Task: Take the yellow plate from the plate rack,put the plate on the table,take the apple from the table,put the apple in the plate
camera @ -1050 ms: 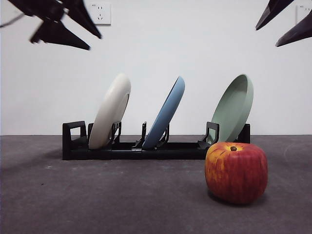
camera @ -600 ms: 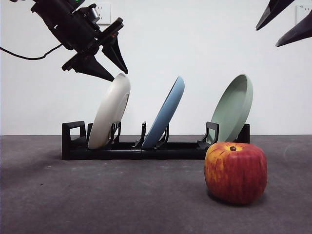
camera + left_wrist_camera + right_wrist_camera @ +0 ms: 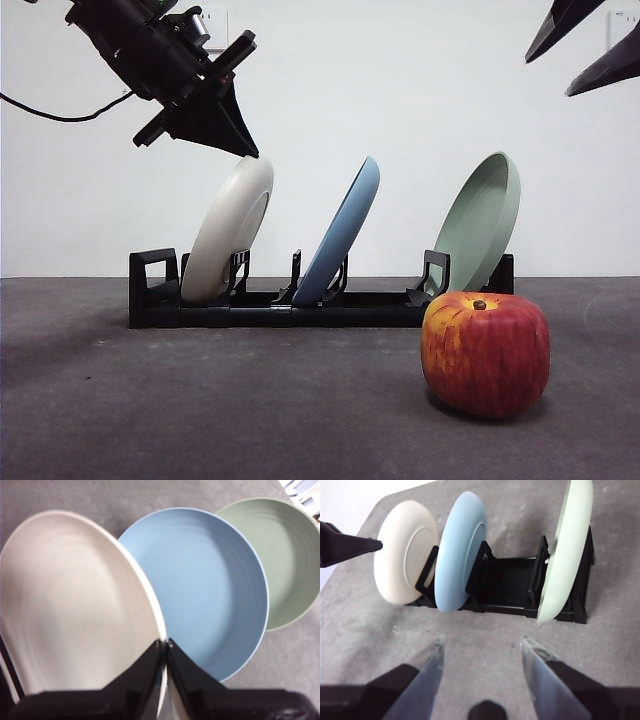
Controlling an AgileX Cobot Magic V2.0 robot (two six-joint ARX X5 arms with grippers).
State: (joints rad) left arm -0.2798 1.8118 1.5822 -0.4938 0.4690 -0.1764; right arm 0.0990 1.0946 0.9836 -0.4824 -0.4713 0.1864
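The yellow plate (image 3: 225, 240) leans in the left slot of the black plate rack (image 3: 150, 290). My left gripper (image 3: 245, 150) reaches down from the upper left and is shut on the plate's top rim. In the left wrist view the jaws (image 3: 163, 641) pinch that rim of the yellow plate (image 3: 75, 605). The apple (image 3: 485, 352) stands on the table (image 3: 250, 420) in front of the rack's right end. My right gripper (image 3: 482, 642) hangs open, high and away from the rack, seen at the top right corner (image 3: 590, 50) of the front view.
A light blue plate (image 3: 345, 235) stands in the middle slot and a sage green plate (image 3: 480, 220) in the right slot. The blue plate (image 3: 210, 590) lies close behind the held rim. A white wall with a socket (image 3: 205, 28) is behind.
The left gripper came in from the upper left, dropped onto the yellow plate's top rim and closed on it. The plate's top shifted slightly. The right arm stayed still.
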